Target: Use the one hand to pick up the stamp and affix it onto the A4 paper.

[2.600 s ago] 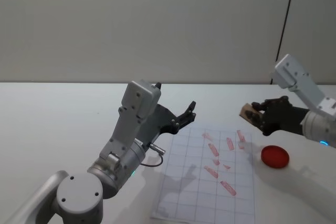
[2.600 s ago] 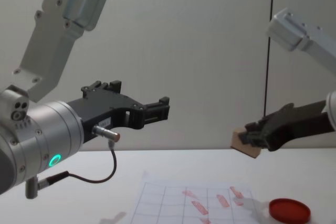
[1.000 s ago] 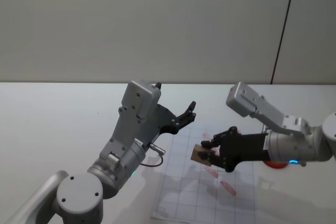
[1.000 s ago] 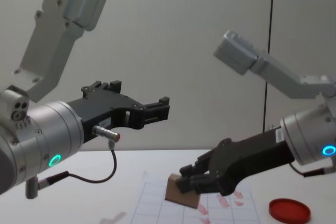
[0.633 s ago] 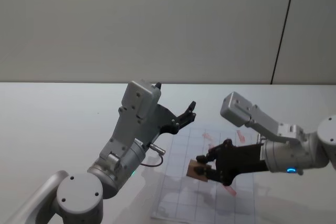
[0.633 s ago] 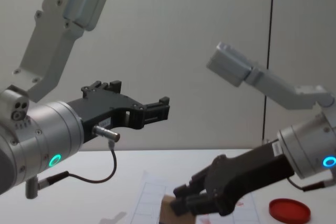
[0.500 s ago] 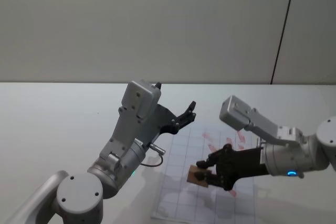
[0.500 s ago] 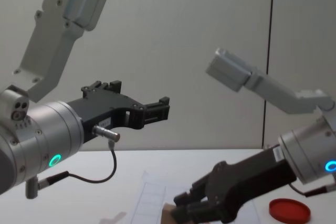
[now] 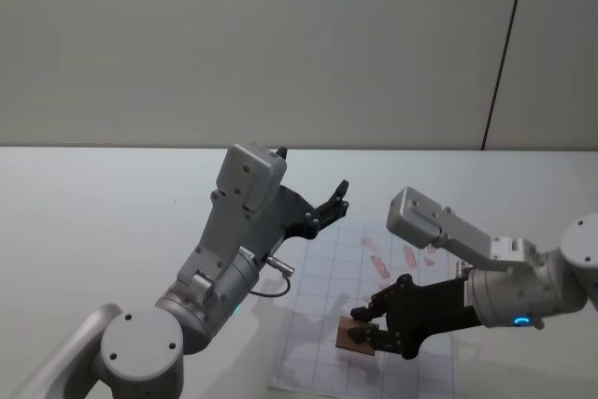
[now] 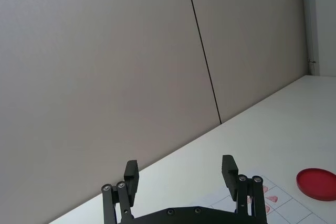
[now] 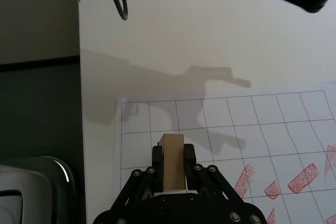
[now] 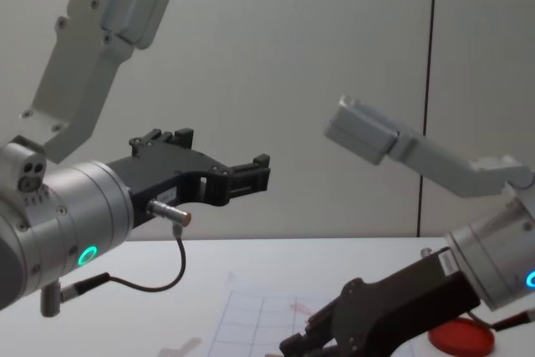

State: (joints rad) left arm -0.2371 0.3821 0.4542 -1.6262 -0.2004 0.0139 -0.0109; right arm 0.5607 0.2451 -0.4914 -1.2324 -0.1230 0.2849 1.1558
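Tan wooden stamp (image 9: 353, 335), pinched in black right tool (image 9: 367, 332), is pointing down onto white gridded A4 paper (image 9: 318, 301); spread left tool (image 9: 336, 199) idling.

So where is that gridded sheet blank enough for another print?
The A4 paper is blank across its left columns, bordered by the left edge and the red marks; the right gripper holds the stamp there. The bare table left of the sheet is free too. The far right squares are crowded with marks. The left gripper hangs open above the table.
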